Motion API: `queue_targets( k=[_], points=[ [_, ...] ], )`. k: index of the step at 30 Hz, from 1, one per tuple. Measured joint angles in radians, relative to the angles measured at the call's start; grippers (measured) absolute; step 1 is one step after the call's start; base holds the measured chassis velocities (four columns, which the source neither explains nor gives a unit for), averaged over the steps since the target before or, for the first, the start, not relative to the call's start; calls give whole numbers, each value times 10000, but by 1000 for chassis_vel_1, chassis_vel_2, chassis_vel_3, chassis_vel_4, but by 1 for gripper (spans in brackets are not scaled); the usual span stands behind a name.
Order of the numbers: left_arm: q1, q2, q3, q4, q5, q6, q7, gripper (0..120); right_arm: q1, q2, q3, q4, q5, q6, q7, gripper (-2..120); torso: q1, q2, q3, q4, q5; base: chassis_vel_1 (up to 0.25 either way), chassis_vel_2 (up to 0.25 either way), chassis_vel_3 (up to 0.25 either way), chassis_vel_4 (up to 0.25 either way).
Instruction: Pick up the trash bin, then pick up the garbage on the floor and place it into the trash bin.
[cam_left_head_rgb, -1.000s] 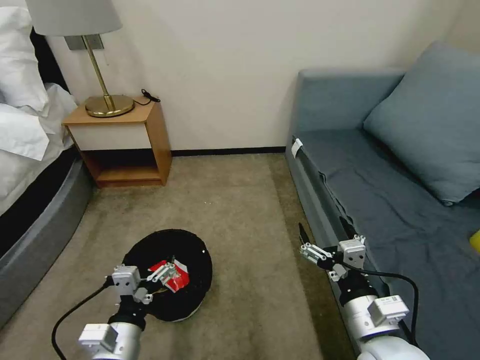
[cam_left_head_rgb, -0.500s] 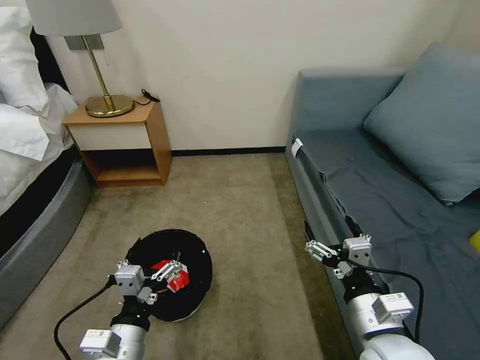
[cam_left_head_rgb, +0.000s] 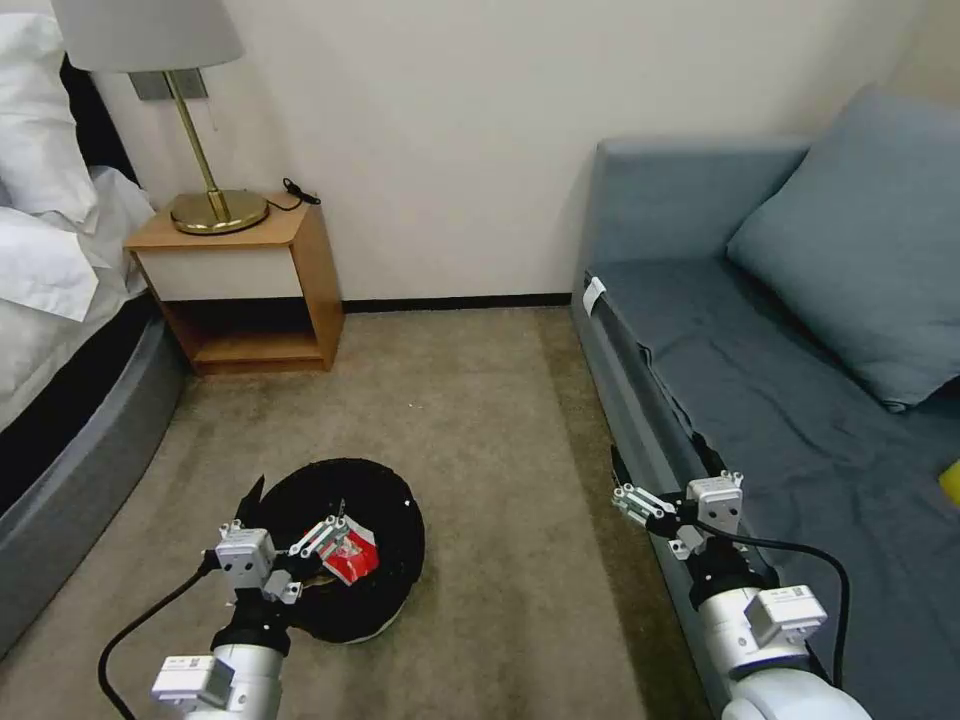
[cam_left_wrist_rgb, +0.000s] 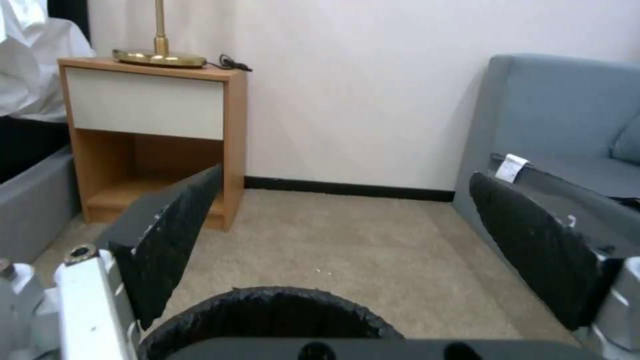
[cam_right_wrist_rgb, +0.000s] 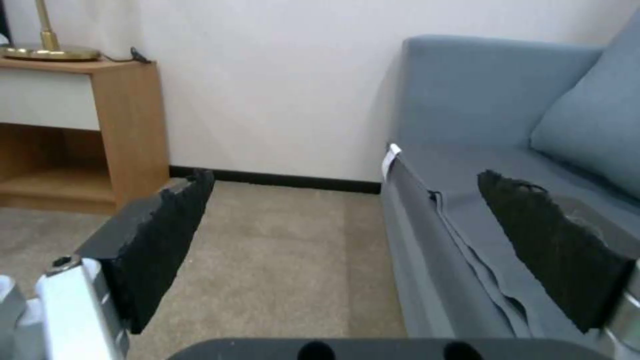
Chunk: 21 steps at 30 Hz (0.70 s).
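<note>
Left gripper (cam_left_head_rgb: 293, 507) hovers over the trash bin (cam_left_head_rgb: 385, 590) on the carpet, fingers spread, empty. Right gripper (cam_left_head_rgb: 663, 478) hangs at the sofa (cam_left_head_rgb: 800, 430) front edge, fingers also spread.

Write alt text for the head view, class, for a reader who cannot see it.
The open left gripper hovers over a black trash bin on beige carpet, a red-white snack packet inside. The open right gripper waits beside a blue sofa; a nightstand stands against the wall.
</note>
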Motion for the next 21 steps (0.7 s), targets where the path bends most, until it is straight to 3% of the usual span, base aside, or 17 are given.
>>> queue_targets(
  k=[21],
  points=[
    [-12, 20, -7, 0, 0, 35, -7, 100, -53, 28, 19, 9, -92, -48, -60, 100, 0, 0, 0, 0, 0, 0, 0, 0, 0]
  ],
)
